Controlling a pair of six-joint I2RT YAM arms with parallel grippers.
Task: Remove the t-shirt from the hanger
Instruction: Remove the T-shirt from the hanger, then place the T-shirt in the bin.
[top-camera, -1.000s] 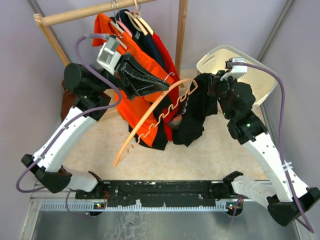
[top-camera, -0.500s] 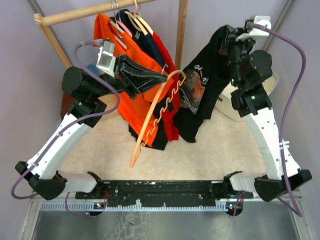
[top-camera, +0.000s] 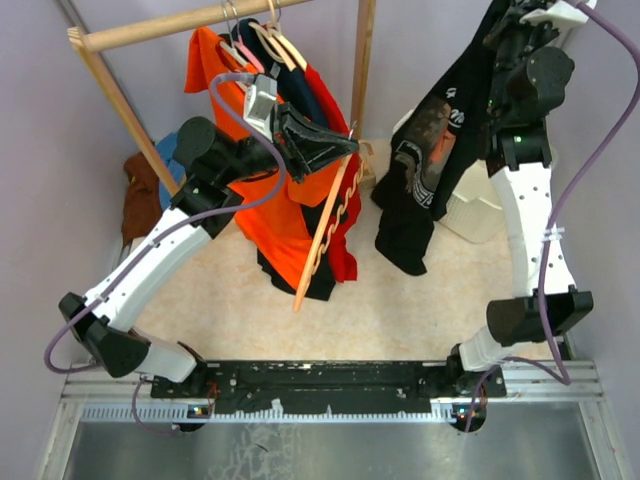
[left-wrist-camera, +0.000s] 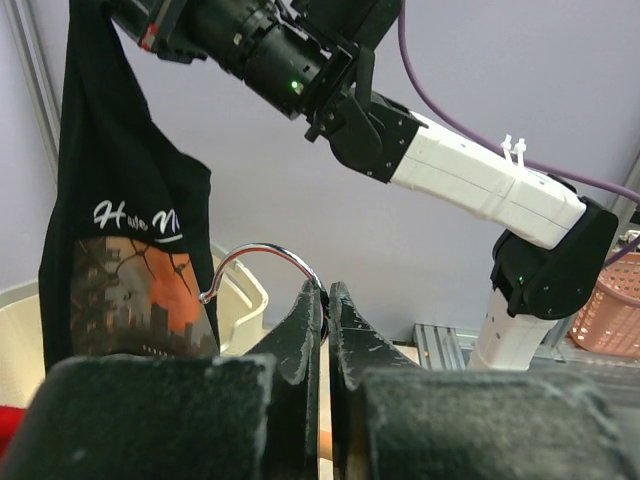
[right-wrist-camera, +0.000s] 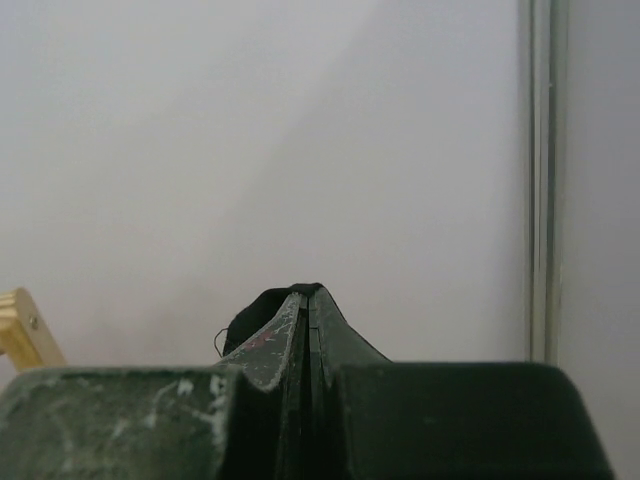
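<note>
Left tool (top-camera: 345, 146) grips the bare hanger (top-camera: 325, 228); right tool (top-camera: 503, 18) holds the black t-shirt (top-camera: 432, 165) aloft.
Top view: hanger slants down before the orange shirts (top-camera: 268, 215), the t-shirt dangling apart from it beside a white basket (top-camera: 482, 215). Left wrist: jaws pinch the metal hook (left-wrist-camera: 265, 252). Right wrist: jaws closed on black cloth.

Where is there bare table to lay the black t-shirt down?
Bare tabletop runs along the near rail, from the hanger to the right arm. Crowded: beneath the orange shirts on the rack, and the far right, where the white basket sits.
</note>
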